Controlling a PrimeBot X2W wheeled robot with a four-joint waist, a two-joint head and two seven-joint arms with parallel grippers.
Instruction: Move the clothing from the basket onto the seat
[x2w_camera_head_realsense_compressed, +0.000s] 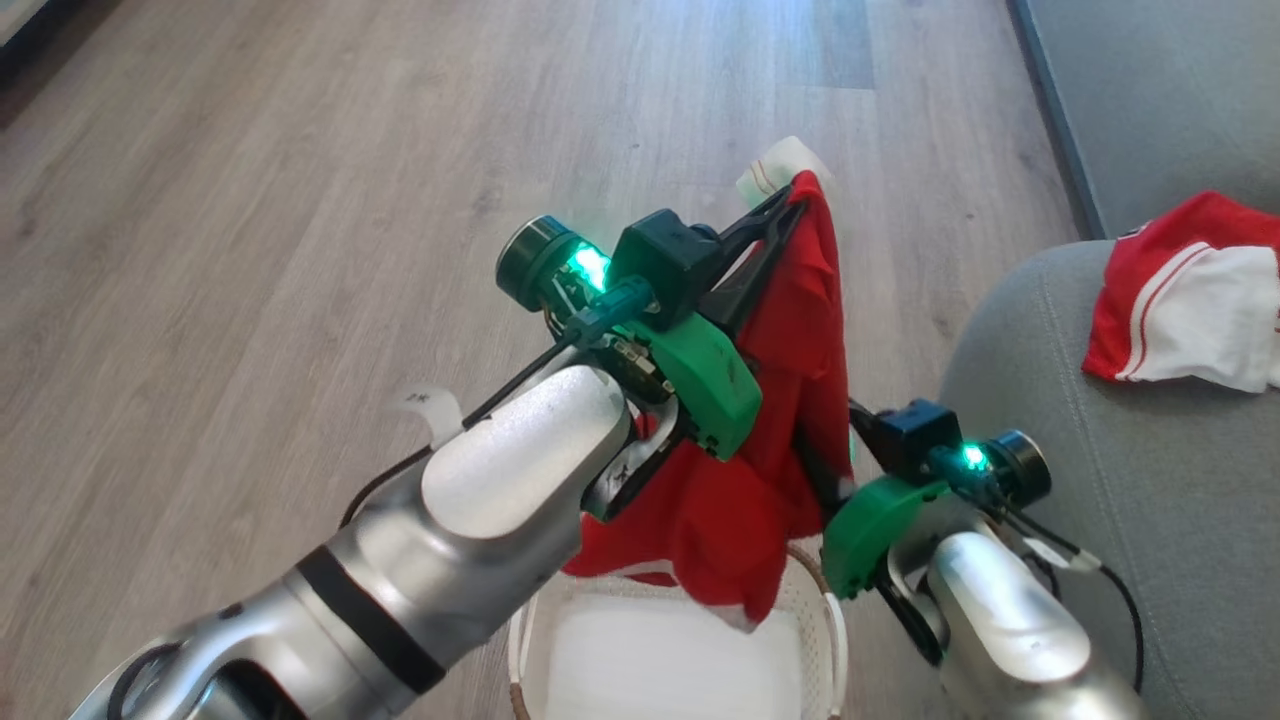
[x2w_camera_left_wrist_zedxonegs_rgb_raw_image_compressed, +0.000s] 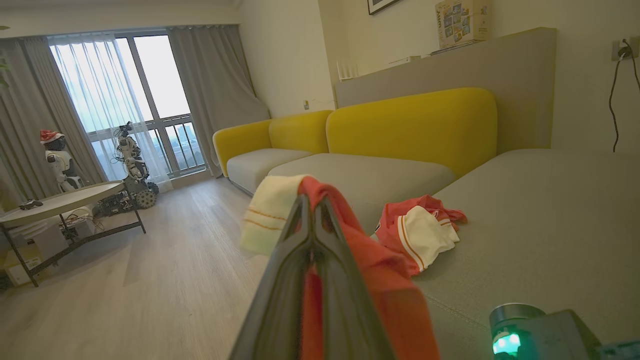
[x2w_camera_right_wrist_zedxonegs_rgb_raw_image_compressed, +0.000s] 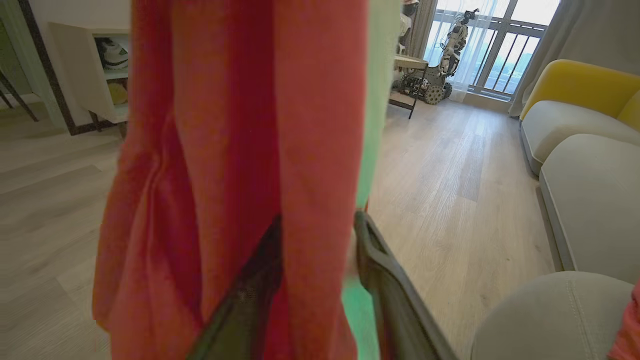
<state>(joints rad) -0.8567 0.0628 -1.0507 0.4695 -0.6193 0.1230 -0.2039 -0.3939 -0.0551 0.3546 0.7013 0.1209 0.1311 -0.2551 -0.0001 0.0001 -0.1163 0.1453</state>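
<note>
Nearest the robot, the basket (x2w_camera_head_realsense_compressed: 835, 620) sits right below the arms, and the bottom hem of the hanging garment (x2w_camera_head_realsense_compressed: 800, 330) dangles over its far rim, with the tail just about in the basket mouth. So that red piece is up in the air, not on the seat yet. The left gripper (x2w_camera_head_realsense_compressed: 790, 195) is clamped tight on it near the top, with the white cuff (x2w_camera_head_realsense_compressed: 785, 165) flopping past the fingertips. The right gripper (x2w_camera_right_wrist_zedxonegs_rgb_raw_image_compressed: 317, 220) sits lower and to the right with its fingers spread apart. Fabric is draped between them but not pinched, as far as I can see. The garment's long axis runs pretty much straight up and down, cuff end up, hem pointing down at the basket. To the right is the seat (x2w_camera_head_realsense_compressed: 1060, 480), and further back on it the other garment (x2w_camera_head_realsense_compressed: 1190, 300) lies crumpled. What I'd worry about: it's thin fabric held by one small pinch, so a quick swing right could let it slip out onto the floor (x2w_camera_head_realsense_compressed: 400, 200). The low hem could also catch the basket rim and drag it, and those spread right fingers in the folds could snag the cloth. Let go too early and it lands on the cushion's rounded near edge and slides off.
</note>
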